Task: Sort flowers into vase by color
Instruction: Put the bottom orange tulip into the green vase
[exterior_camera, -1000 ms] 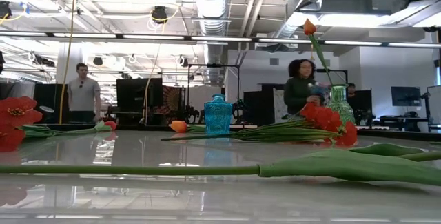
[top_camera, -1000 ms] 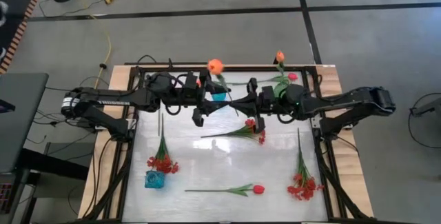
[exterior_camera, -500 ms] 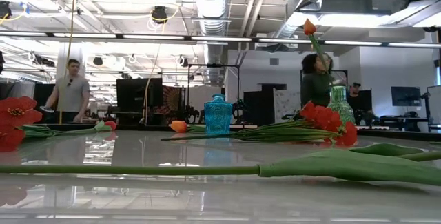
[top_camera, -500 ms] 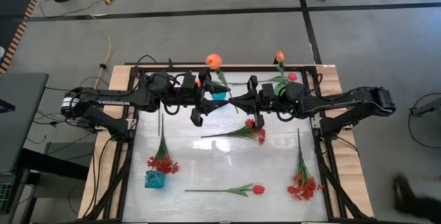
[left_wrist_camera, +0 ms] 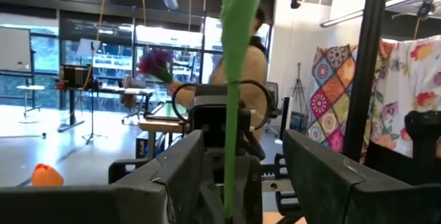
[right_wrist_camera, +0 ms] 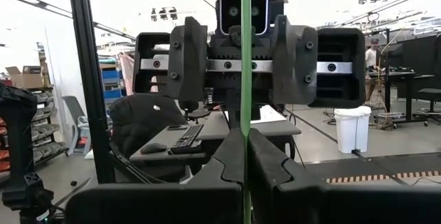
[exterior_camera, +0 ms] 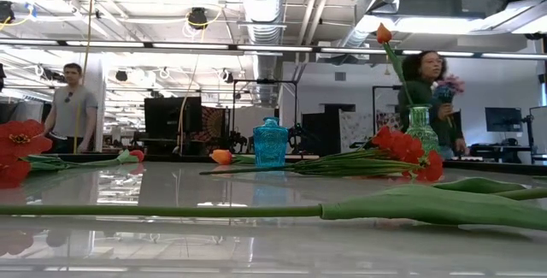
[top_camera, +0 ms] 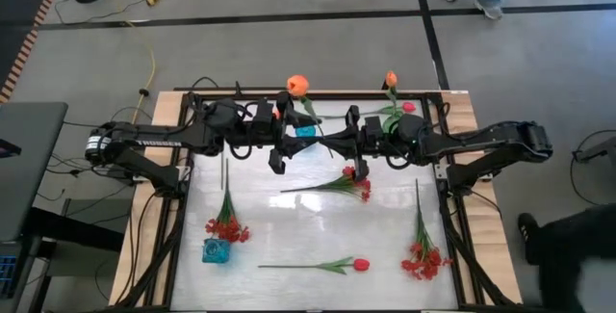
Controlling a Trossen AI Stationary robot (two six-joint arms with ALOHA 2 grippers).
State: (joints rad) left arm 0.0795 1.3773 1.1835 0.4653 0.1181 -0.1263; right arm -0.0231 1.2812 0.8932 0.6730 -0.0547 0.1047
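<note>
Right hand [top_camera: 339, 145] clamped narrow on the thin green stem [right_wrist_camera: 245, 79] of an orange tulip bud flower [top_camera: 298, 86], mid-air over the far middle of the white table [top_camera: 289, 226]. Left hand [top_camera: 282, 149] faces it, fingers [left_wrist_camera: 172, 172] wide either side of the same stem, not pinching. Blue glass vase [top_camera: 305, 132] just beyond the hands. Red blossom sprays and a red-pink tulip [top_camera: 358, 265] lie nearer the table front.

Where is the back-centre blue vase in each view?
High: blue vase at back centre, between the arms.
Low: blue vase mid-picture, far end.
Left wrist: not in it.
Right wrist: not in it.
Landmark: upright orange tulip, to the vase's right in both.
</note>
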